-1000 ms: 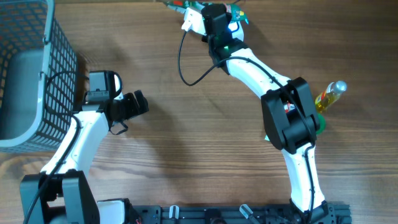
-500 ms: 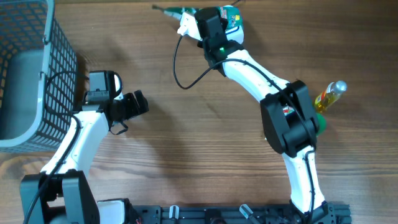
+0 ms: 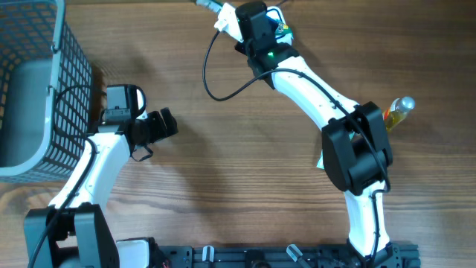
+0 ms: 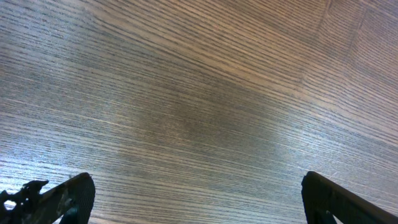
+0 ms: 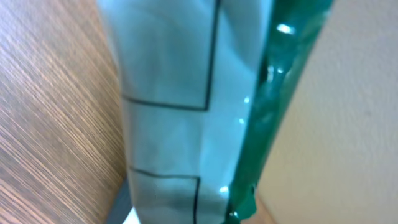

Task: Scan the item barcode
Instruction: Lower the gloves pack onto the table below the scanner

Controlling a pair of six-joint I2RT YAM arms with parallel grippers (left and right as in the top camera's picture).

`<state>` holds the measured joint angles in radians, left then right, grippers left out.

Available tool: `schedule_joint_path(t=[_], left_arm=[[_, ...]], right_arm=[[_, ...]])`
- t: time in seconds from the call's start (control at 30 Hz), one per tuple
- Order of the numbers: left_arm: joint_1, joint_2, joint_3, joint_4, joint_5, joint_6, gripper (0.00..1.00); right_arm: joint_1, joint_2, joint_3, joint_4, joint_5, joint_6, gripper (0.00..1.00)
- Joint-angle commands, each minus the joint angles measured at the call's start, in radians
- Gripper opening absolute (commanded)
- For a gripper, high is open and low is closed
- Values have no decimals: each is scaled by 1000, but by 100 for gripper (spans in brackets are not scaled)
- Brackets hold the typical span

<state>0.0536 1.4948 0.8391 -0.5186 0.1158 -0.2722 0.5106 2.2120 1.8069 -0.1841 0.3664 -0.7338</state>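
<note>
Green-and-white glossy film pouch (image 5: pixel 168 93): light, floppy, slippery. Right claw (image 3: pixel 224 16) looks pinched shut on it; grip the stiff seam. Left claw (image 3: pixel 160 125) wide, empty.

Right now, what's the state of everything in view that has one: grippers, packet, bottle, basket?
left gripper: open, holding nothing.
right gripper: shut on the green packet.
green packet: held in the right gripper, fills the right wrist view, no barcode visible there.
yellow bottle: standing upright, partly hidden by the right arm.
basket: upright, untouched by either arm.
</note>
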Motion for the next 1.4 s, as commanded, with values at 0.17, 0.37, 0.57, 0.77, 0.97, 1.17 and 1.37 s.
schedule_joint_path(t=[0.17,0.37,0.57,0.77,0.97,1.17,1.37], left_arm=[[7,-14,14,3,-13,-4,100],[8,-14,14,2,-13,-4,100],[8,-14,14,3,-13,-4,100],[8,-14,14,3,-13,-4,100],[8,-14,14,3,-13,-4,100],[8,-14,14,3,-13,-4,100],[8,-14,14,3,-13,-4,100]], right_arm=[[-6,-381,11,-594,-456,293,4],[-6,-375,-115,-1062,-719,407,7],[-6,-372,-311,-895,-531,535,73],[-6,-391,-312,-835,-517,686,100],[-6,-397,-312,-774,-463,824,100],[-43,-397,-312,-748,-453,1031,100],[-60,-397,-312,-714,-452,1128,100]])
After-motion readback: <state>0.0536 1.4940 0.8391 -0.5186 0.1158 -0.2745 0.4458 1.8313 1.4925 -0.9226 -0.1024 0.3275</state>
